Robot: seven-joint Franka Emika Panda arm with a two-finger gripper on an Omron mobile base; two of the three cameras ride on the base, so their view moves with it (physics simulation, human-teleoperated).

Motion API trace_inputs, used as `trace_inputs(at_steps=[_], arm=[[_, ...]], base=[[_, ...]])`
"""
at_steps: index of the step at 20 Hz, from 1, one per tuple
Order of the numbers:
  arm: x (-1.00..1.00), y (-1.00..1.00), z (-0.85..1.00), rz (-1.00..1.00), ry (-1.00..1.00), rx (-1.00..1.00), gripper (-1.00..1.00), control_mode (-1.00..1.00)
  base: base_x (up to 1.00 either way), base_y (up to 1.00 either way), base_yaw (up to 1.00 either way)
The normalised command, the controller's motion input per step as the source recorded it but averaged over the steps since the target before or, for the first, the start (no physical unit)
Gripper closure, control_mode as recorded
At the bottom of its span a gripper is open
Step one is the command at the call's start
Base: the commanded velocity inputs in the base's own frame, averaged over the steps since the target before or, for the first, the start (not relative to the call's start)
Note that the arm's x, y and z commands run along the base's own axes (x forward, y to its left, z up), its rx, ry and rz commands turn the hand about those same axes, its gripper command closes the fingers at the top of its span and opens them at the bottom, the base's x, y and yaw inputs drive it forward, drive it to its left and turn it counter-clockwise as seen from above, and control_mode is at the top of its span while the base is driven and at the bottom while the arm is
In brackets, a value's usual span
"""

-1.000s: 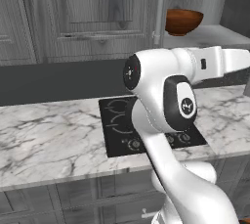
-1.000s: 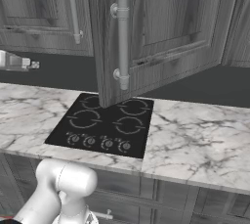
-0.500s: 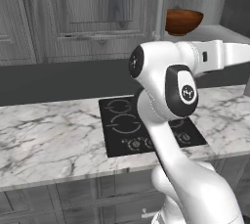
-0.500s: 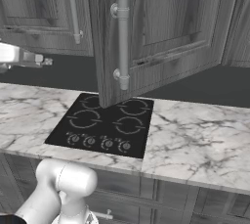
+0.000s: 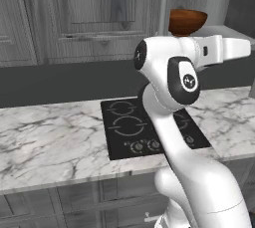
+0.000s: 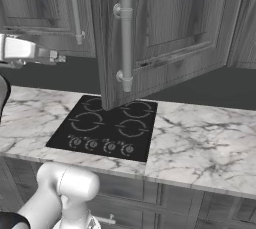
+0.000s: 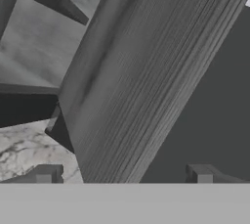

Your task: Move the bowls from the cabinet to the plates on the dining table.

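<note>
A glossy reddish-brown bowl (image 5: 188, 21) sits on the shelf of the open cabinet (image 5: 99, 13), behind the door's edge and its vertical bar handle (image 5: 163, 3). In the right base view the open door (image 6: 170, 28) swings out over the cooktop. My white hand (image 6: 20, 51) hangs left of that door at about its lower edge. My gripper (image 7: 123, 174) is open with nothing between the fingertips (image 7: 46, 174), and it looks closely along the door's wood-grain face. The plates and the dining table are out of view.
A black four-ring cooktop (image 6: 107, 128) is set in the marble counter (image 6: 200, 143) under the door. Closed cabinet doors with bar handles (image 6: 75, 13) line the wall. Drawers run below the counter edge (image 5: 74, 202).
My forearm has lifted and reached further right toward the open cabinet door. The hand has come up and closer to the door. The gripper has stayed open.
</note>
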Motion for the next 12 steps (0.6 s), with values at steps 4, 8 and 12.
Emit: trace_inputs(at_steps=[4,8,12], arm=[[0.22,-0.18,0.0,-0.02,0.0,0.0,-1.0,-1.0],[0.1,-0.23,0.0,-0.03,0.0,0.0,-1.0,-1.0],[0.0,-0.25,0.0,-0.07,0.0,0.0,-1.0,-1.0]], base=[[0.0,0.0,0.0],[0.0,0.0,0.0],[0.0,0.0,0.0]])
